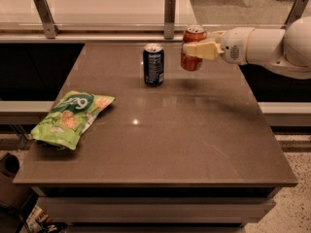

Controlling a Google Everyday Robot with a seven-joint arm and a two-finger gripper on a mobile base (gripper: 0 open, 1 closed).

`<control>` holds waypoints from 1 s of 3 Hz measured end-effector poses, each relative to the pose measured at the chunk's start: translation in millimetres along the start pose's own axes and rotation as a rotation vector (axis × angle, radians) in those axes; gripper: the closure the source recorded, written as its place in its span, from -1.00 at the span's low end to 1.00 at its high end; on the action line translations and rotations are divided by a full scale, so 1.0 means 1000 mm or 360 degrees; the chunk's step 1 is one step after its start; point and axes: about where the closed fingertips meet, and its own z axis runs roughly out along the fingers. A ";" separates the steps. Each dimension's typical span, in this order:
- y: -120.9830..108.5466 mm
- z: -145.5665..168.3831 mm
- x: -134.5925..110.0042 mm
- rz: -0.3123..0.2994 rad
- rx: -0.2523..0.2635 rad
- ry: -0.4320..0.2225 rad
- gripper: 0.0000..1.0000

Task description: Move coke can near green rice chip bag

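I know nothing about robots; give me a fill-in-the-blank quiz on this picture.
1. The gripper is shut on the coke can, holding it ___ the table.
2. The dark blue can stands ___ on the table.
3. In the camera view, the green rice chip bag lies ___ of both cans.
Missing words: above, upright, left.
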 end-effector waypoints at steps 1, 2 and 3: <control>0.038 0.006 -0.007 -0.0080 -0.0169 0.0079 1.00; 0.076 0.012 -0.017 -0.0177 -0.0276 0.0132 1.00; 0.107 0.015 -0.022 -0.0234 -0.0319 0.0150 1.00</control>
